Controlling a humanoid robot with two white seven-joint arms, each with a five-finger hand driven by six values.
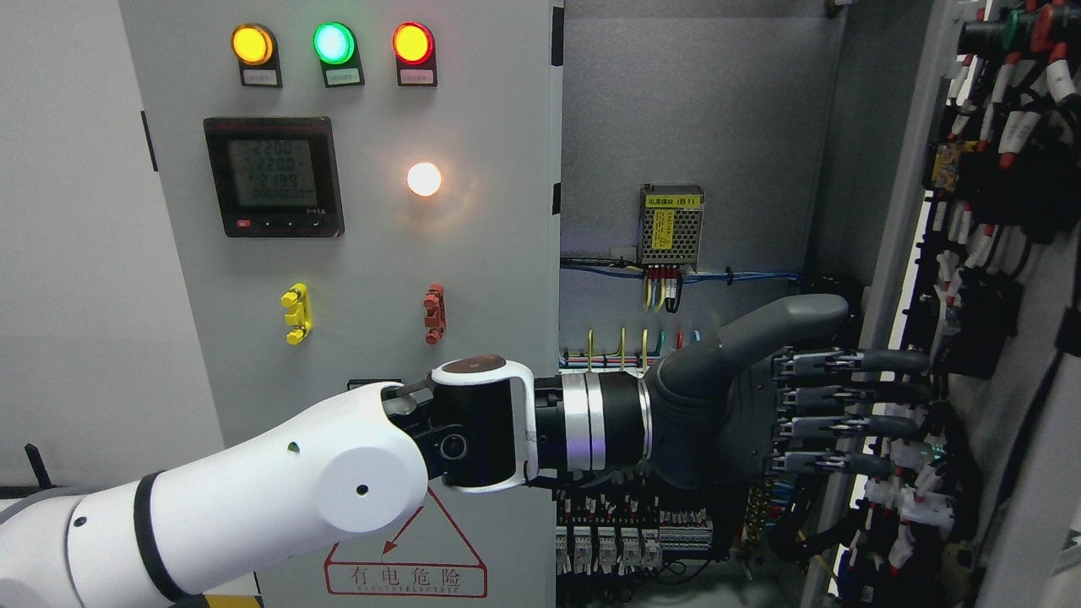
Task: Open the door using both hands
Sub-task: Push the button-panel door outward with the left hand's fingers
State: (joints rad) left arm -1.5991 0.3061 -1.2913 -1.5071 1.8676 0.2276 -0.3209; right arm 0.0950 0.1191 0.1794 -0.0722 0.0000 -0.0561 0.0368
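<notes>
A grey cabinet panel (363, 253) bears a meter (273, 176) reading "220.0" and a red triangle (407, 553) marked "有电危险". The left hand (844, 414), fingers extended, reaches toward the open grey metal door (908, 211) at right.

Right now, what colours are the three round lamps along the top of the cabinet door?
Amber lamp, green lamp, red lamp, left to right; head view.

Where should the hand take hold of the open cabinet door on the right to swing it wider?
Grip the open cabinet door along its free vertical edge, coming from the left, inside the cabinet. The left hand is on its way with fingers stretched toward that edge; the door's inner face is crowded with wiring.
</notes>
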